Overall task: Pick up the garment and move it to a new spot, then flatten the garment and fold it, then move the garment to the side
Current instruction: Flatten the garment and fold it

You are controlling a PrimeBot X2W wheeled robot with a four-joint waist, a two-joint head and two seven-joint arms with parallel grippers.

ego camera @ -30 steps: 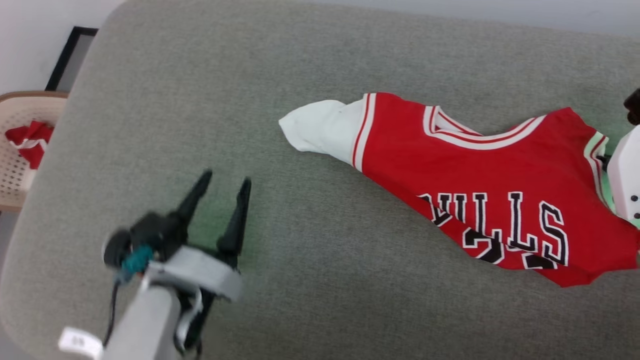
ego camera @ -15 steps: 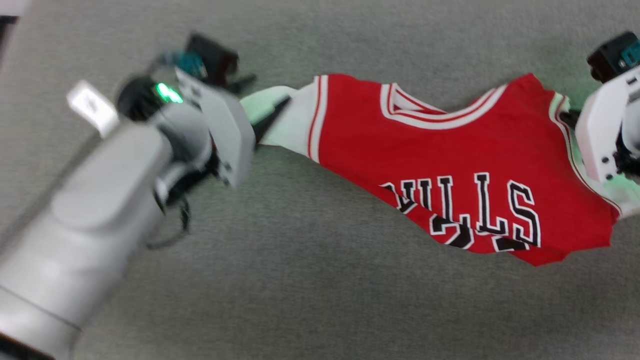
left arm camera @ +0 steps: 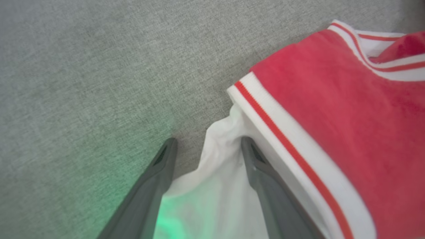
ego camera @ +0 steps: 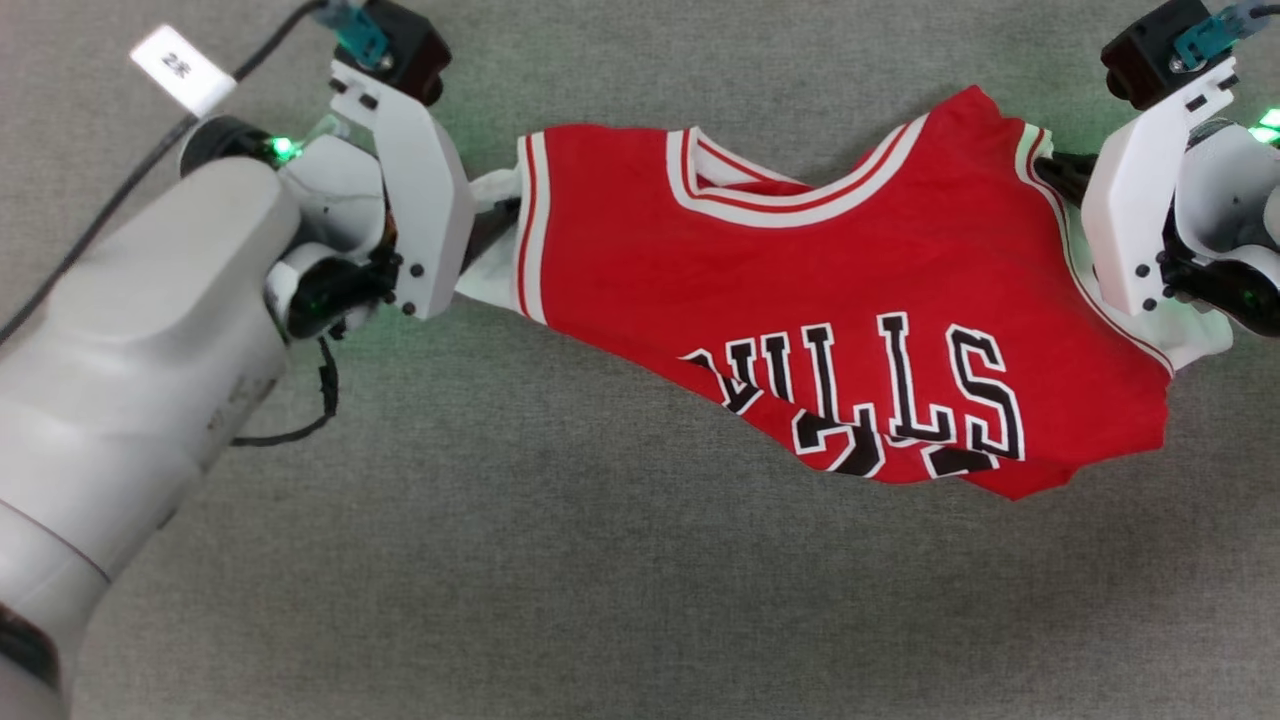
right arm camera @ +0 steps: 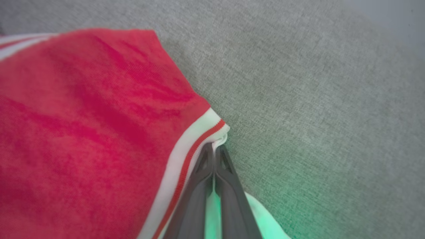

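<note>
The red jersey (ego camera: 800, 300) lies stretched across the grey counter (ego camera: 640, 600). Its collar (ego camera: 790, 190) is toward 12 o'clock and its black lettering (ego camera: 880, 390) is bunched near the 5 o'clock corner. At the jersey's 9 o'clock end, the left end effector (left arm camera: 208, 142) has its fingers spread wide, with the white sleeve (left arm camera: 212, 186) lying loose between them, unpinched. At 3 o'clock, the right end effector (right arm camera: 215, 148) is clamped tight on the jersey's edge, just beside the striped trim (right arm camera: 186, 159).

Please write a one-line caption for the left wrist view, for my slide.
Open left gripper straddling the white sleeve of the red jersey-style garment on a grey fabric surface.
</note>
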